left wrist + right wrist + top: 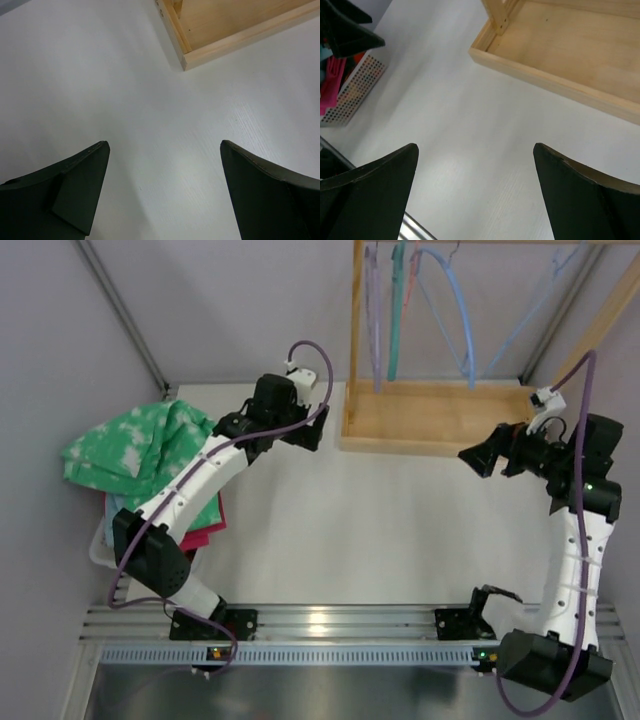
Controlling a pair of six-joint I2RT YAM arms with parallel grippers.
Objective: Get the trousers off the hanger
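Trousers off hanger, on clothes pile; looks done, so I keep L gripper, R gripper wide open, empty.

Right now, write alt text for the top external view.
Green tie-dye trousers lie on a clothes pile at left, off any hanger. The left gripper and right gripper hang open and empty over the table, near a wooden rack of bare hangers.
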